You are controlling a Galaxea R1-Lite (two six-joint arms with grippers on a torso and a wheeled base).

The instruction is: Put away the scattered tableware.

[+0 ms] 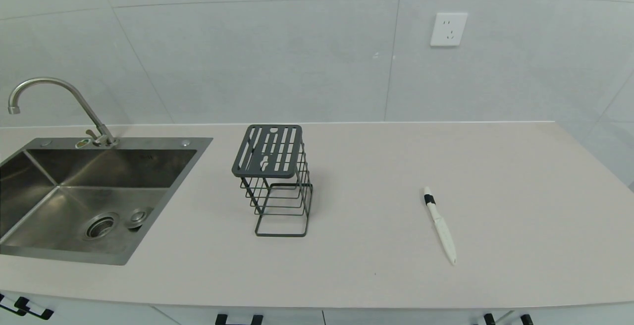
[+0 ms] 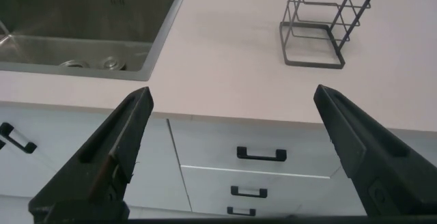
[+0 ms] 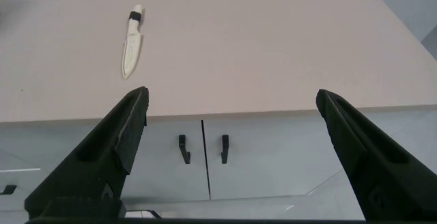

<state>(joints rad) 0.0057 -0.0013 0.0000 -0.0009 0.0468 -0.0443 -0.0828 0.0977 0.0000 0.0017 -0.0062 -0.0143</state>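
A cream-white knife (image 1: pixel 440 225) with a black band near its handle end lies flat on the pale counter, right of centre; the right wrist view shows the same knife (image 3: pixel 132 44) well ahead of my right gripper (image 3: pixel 232 108). A dark wire rack (image 1: pixel 274 179) with a slotted top stands upright at the counter's middle, and the rack's base (image 2: pixel 315 38) appears in the left wrist view. My left gripper (image 2: pixel 232 108) hangs open in front of the counter, above the drawer fronts. My right gripper is open too, off the counter's front edge, holding nothing.
A steel sink (image 1: pixel 59 245) with a curved tap (image 1: pixel 54 102) is set into the counter at the left. A tiled wall with a socket (image 1: pixel 448 28) backs the counter. Drawer fronts with black handles (image 2: pixel 261 154) lie below the front edge.
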